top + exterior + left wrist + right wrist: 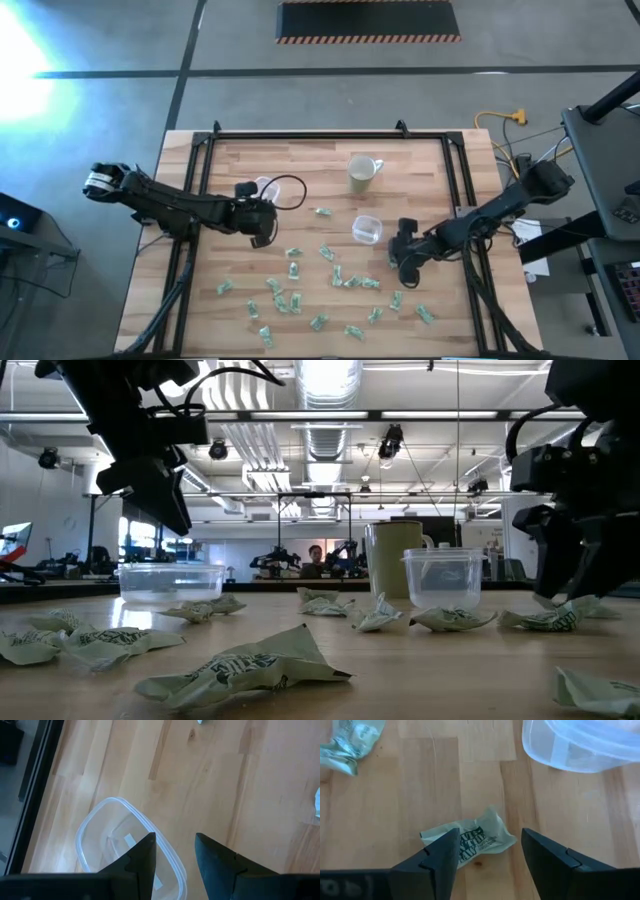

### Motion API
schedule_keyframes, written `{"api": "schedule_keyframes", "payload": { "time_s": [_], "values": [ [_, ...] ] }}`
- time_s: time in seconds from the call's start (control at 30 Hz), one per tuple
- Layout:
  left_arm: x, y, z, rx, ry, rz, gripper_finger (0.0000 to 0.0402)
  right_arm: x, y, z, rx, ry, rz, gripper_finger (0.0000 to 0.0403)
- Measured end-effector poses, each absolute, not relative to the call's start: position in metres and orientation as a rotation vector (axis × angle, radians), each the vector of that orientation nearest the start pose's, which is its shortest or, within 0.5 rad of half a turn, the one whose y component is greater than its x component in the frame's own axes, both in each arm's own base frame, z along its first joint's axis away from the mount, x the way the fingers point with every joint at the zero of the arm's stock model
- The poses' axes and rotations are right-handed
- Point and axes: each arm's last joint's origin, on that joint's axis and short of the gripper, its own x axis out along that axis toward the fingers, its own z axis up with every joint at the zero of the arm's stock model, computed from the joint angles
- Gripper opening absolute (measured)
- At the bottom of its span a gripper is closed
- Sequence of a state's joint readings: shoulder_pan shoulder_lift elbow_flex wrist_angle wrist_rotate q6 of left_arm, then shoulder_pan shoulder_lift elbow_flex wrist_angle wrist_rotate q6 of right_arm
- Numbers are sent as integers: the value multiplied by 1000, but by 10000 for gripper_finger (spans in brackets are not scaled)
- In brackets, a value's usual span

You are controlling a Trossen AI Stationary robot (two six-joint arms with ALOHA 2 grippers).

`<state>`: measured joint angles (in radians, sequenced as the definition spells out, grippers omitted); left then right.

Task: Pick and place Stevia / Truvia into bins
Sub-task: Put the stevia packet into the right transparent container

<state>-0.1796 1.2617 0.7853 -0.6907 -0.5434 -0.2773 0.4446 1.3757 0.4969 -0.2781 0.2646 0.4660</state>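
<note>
Several green-and-white Stevia packets (300,290) lie loose across the near half of the wooden table. The wide clear bin (268,189) stands at the middle left and the small squarish bin (366,229) at the middle right. My left gripper (175,855) hangs open above the table just beside the wide bin's rim (167,857), with nothing between its fingers. My right gripper (490,855) is open and low over the table near the small bin (585,745). Its fingers stand on either side of one crumpled packet (470,839), which lies flat on the wood.
A pale mug (362,173) stands behind the small bin toward the far edge. Another packet (347,742) lies close to my right gripper. Black frame rails (195,170) run along the table's left, right and far sides.
</note>
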Motion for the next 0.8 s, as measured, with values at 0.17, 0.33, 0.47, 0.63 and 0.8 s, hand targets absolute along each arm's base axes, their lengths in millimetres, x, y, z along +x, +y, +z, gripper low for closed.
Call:
{"api": "schedule_keyframes", "payload": {
  "time_s": [0.17,0.33,0.47,0.63,0.8],
  "values": [
    [220,-25,211,167,1035,468,121,194,84,120,18,1101,-105,203],
    [220,-25,211,166,1035,468,121,193,84,123,20,1094,-95,177],
    [220,-25,211,166,1035,468,121,191,83,126,17,1089,-86,141],
    [220,-25,211,166,1035,468,121,191,83,127,16,1084,-83,90],
    [220,-26,211,168,1035,464,121,191,83,127,15,1086,-83,44]
  ]
}}
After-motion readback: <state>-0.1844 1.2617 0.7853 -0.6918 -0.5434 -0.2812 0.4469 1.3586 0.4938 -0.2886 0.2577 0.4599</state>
